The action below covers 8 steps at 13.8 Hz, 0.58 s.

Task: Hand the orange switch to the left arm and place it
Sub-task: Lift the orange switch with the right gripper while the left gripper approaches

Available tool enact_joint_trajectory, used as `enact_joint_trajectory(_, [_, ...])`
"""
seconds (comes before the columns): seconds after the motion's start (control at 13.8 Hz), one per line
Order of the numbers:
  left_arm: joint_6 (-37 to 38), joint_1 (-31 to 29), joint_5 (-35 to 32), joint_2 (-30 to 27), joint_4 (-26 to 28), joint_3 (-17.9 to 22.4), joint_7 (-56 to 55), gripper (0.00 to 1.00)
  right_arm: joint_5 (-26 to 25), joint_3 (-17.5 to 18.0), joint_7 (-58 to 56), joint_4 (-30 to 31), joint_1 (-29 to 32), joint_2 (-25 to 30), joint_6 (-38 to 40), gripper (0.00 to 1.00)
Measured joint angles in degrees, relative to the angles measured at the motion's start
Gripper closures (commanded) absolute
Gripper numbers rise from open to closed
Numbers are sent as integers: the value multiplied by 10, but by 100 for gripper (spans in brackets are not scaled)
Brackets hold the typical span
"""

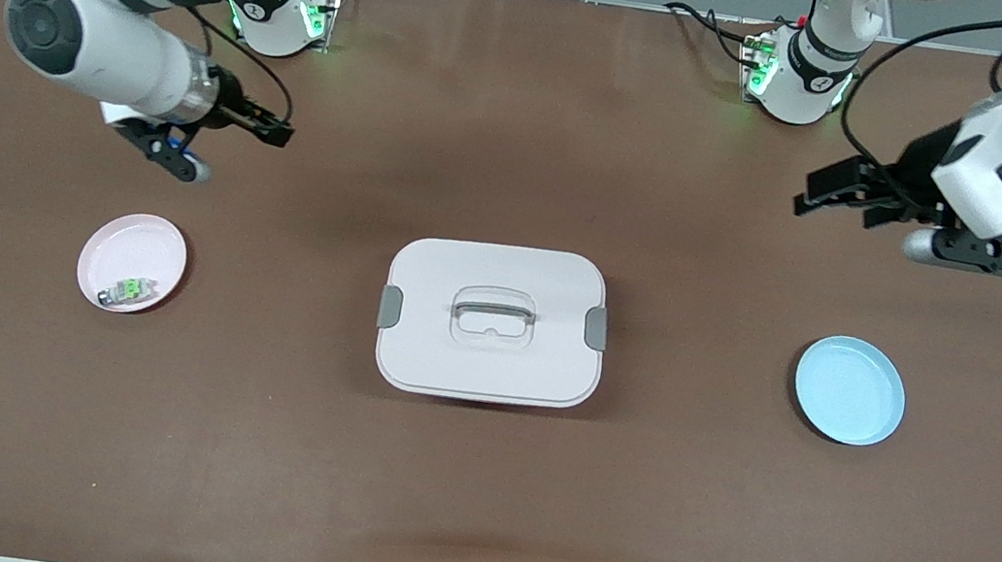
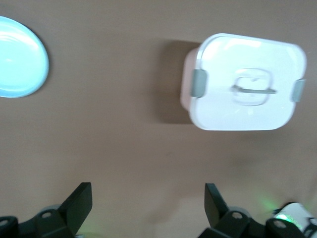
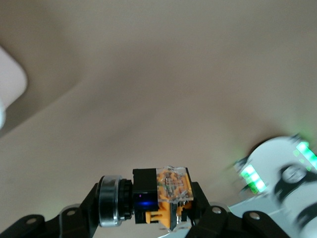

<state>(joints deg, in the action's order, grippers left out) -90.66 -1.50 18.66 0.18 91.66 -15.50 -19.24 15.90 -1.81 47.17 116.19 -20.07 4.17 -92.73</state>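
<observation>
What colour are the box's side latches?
Grey, one on each short side of the white box; the front view shows them best.

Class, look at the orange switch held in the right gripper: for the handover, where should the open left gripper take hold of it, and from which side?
Probably the middle of the orange switch, which lies free between the fingers of the right gripper; its fingers clamp the switch's two ends. The left gripper, open, should come across the switch's axis from the open side opposite the right palm, closing on the exposed middle, with the meeting held away from the box.
</observation>
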Motion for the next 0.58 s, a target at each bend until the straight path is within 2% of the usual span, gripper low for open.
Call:
enact_joint_trajectory(0.22, [-33,1,36,1,0,-39,-29,0,34,0,94,-21,-62,-1,-26,81])
enact_joint_trajectory(0.58, [-92,2,115,18,2,-86,-44,0,98,0,233,-34,-153,-24,-130,81])
